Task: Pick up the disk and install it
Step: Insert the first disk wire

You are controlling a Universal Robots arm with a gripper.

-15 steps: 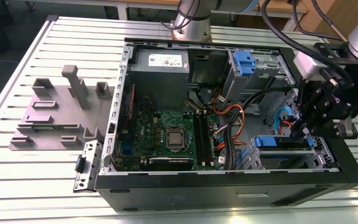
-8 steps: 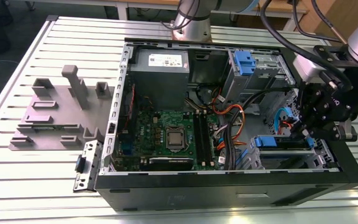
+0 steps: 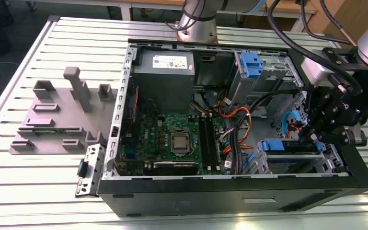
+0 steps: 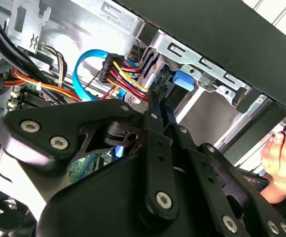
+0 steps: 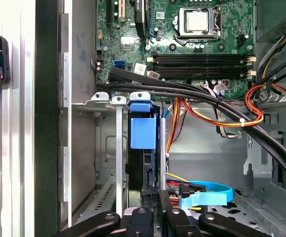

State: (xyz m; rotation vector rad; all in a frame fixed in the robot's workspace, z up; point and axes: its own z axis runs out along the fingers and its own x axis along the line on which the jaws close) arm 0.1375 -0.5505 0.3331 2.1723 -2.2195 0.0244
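Note:
The disk (image 3: 285, 145), a drive in a blue caddy (image 5: 143, 132), stands edge-on in the lower drive bay at the front corner of the open computer case, on the exterior view's right. My gripper (image 3: 310, 137) hangs right at the disk's outer end. Both wrist views show its two black fingers (image 4: 156, 106) close together with no visible gap, their tips by the caddy's blue tab (image 4: 183, 79) and the power and data plugs (image 4: 114, 66). The jaws look shut, and nothing shows held between them.
A second blue caddy (image 3: 251, 64) sits in the upper bay. Bundled cables (image 5: 217, 106) cross between the motherboard (image 3: 174, 139) and the bays. A grey fixture plate (image 3: 56, 117) lies on the slatted table. A person's hand (image 4: 281, 158) rests outside the case wall.

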